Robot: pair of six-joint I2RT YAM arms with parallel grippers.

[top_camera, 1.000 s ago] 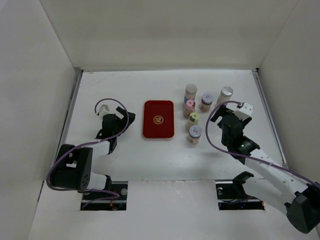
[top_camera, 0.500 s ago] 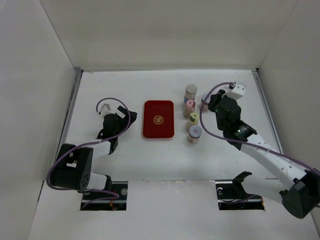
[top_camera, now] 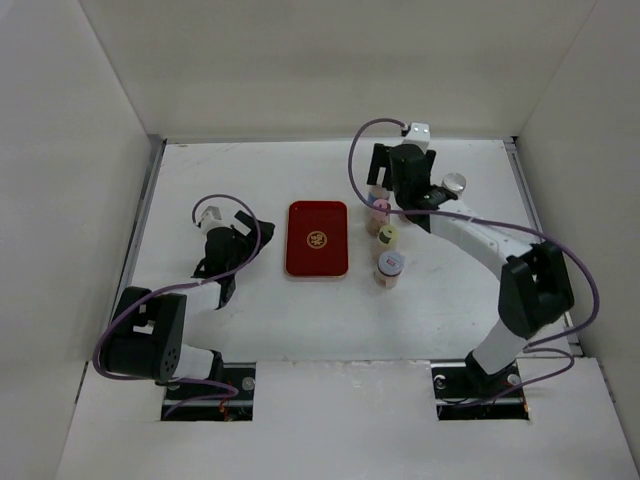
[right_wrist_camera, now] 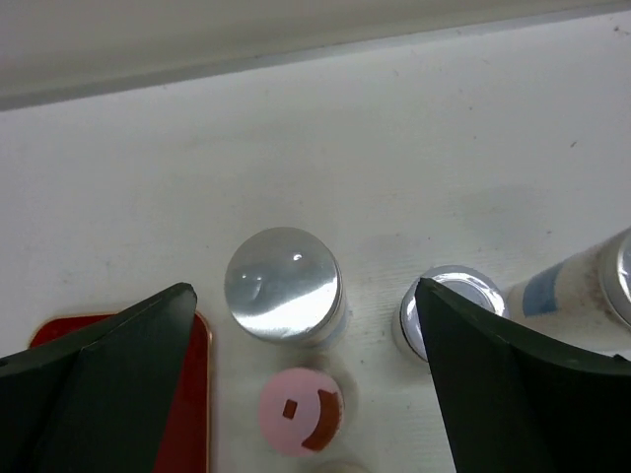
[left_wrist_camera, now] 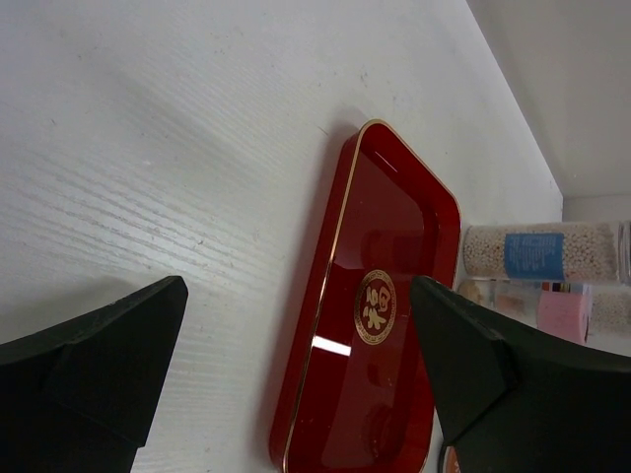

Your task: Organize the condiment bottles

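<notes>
Now we see the right tool [top_camera: 395, 185] spread, empty, directly over the upright silver-lidded jar [right_wrist_camera: 284, 284], lid facing up between its fingers; jar stands on the bench [top_camera: 230, 180] right of the red tray [top_camera: 317, 238]. Left tool [left_wrist_camera: 298, 296] spread, well apart.

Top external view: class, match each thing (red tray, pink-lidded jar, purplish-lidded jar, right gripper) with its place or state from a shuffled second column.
1 red tray
2 pink-lidded jar
3 purplish-lidded jar
4 right gripper

A open, over a silver-lidded jar
B lowest jar in the top view
C between the left gripper and the pink-lidded jar
D next to the yellow-green-lidded jar, on its far side

Pairs: 1-C, 2-D, 3-B, 4-A
</notes>
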